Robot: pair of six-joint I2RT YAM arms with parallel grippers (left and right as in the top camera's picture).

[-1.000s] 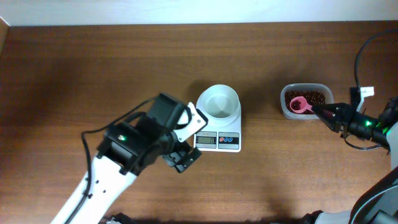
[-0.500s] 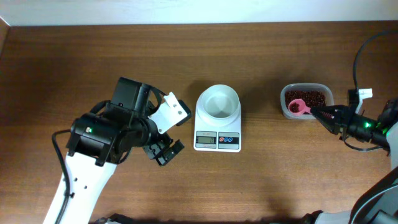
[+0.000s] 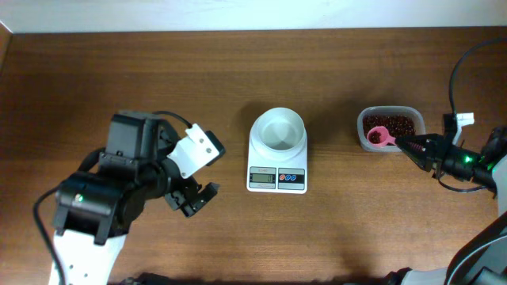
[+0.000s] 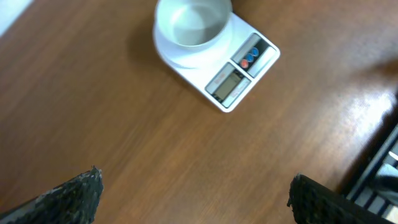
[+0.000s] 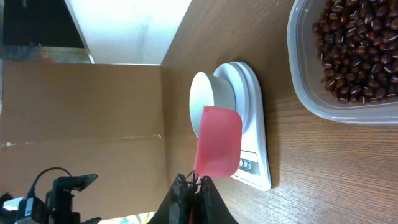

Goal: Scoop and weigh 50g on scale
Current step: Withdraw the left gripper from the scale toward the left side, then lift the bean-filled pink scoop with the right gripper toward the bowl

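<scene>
The scale stood at the middle of the table. Its white bowl sat on top toward the far edge, and its display and blue and red buttons faced the near edge. The bowl was empty.

The left gripper hung over bare wood to the left of the scale, well apart from it, with its jaws spread wide and holding nothing. In the left wrist view its two dark fingers sat in the bottom corners of the picture, the scale lay ahead, and only tabletop showed between.

Toward the right edge sat a clear tub of red beans, with a strip of bare table between it and the scale. The right gripper reached in from the right edge, its jaws pinched tight on the handle of a pink scoop. The scoop's cup lay over the tub's near-left corner. A few beans in the cup could be seen from above.

In the right wrist view the scoop (seen from behind, along its handle) covered part of the scale's bowl, and the tub lay off to one side. A black cable looped up near the table's right edge, and a brown board stood beyond the left one.
</scene>
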